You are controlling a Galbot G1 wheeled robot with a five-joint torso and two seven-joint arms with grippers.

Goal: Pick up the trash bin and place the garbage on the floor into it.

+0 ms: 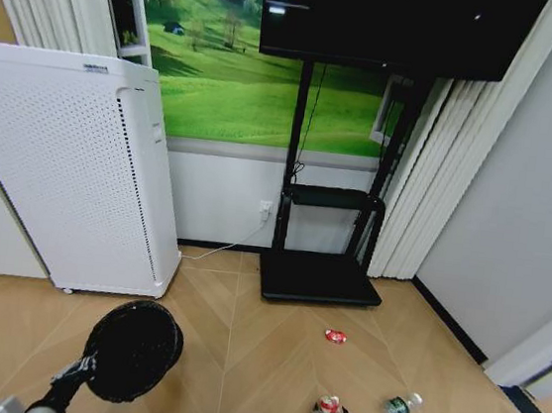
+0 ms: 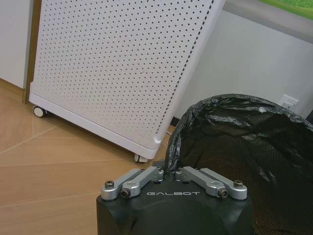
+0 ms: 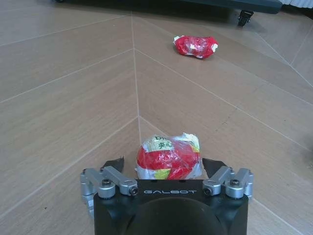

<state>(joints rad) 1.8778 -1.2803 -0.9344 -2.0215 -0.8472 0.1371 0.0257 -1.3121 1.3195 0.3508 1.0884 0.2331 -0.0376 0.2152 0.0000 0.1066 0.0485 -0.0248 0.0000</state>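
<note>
I have the left pincer [image 2: 170, 172] clenched on the rim of the trash bin [image 1: 133, 348], which sits at the lower left of the head frame, just in front of the white perforated appliance [image 1: 71, 168]. In the left wrist frame the bin's black bag [image 2: 244, 142] fills the right side. My right pincer [image 3: 168, 165] is low at the bottom centre of the head frame, released, with a crumpled red-and-white wrapper [image 3: 168, 156] on the floor [image 1: 268, 365] between its fingers [image 3: 113, 163]. A second red wrapper [image 1: 336, 336] lies further up the frame, near the black stand base [image 1: 320, 279]. The small clear bottle [image 1: 401, 406] lies to the lower right.
</note>
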